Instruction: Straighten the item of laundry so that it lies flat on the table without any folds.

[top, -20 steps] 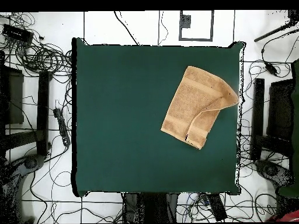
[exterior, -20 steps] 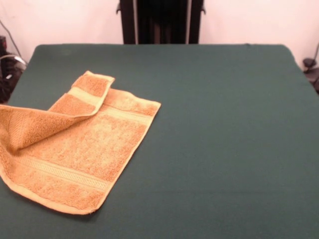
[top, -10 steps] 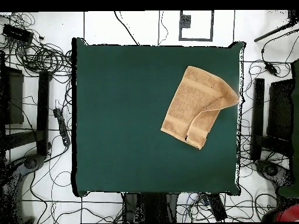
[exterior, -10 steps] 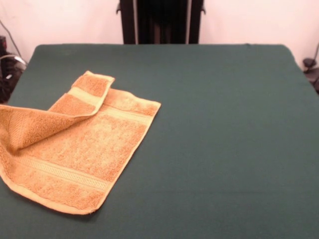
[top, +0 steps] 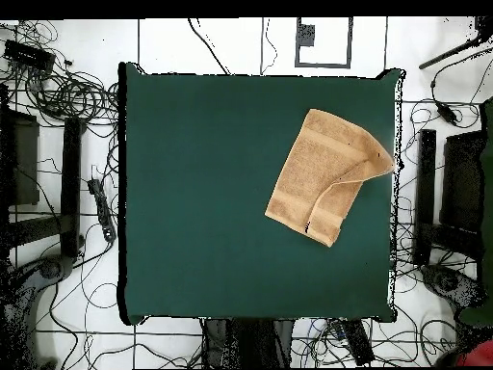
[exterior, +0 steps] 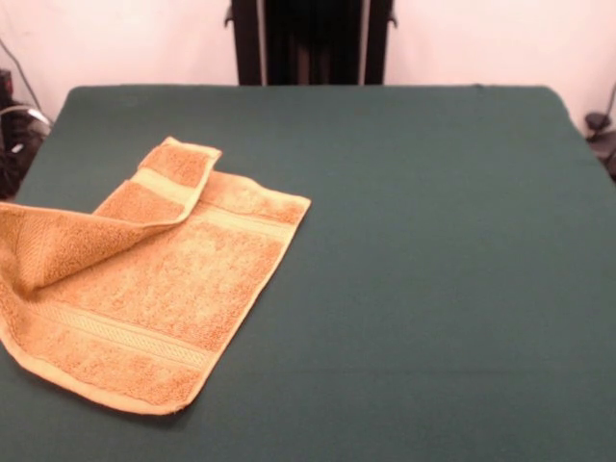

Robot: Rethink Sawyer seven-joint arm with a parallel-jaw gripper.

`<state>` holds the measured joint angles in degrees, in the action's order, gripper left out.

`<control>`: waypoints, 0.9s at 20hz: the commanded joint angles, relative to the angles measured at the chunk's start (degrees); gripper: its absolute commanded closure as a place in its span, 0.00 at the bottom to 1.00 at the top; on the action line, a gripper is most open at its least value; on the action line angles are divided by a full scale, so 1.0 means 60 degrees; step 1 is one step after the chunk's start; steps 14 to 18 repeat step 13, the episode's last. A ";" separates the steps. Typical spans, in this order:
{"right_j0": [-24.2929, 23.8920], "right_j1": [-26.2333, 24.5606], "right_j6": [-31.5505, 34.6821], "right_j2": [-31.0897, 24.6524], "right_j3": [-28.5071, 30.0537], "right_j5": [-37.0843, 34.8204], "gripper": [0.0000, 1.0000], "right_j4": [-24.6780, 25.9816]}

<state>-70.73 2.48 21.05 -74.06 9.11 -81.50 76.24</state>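
Observation:
The item of laundry (exterior: 164, 289) (top: 313, 169) is a golden-orange terry towel on the dark green table (exterior: 433, 250) (top: 202, 193). It lies at the front view's left side and, seen from overhead, close to the table's right edge. One long edge is folded over the towel's body, so a doubled strip runs along that side. A corner of the towel reaches the table's edge. Paler woven bands cross it near both ends. No gripper or arm shows in either view.
Cables (top: 58, 87) cover the floor around the table. Dark stands (top: 72, 183) flank the table's left and right sides in the overhead view. The robot's black pedestal (exterior: 310, 40) rises behind the table's far edge.

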 commanded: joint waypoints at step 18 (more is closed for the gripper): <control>0.0348 0.0935 0.3358 0.3551 0.3765 0.0424 0.00 -0.3813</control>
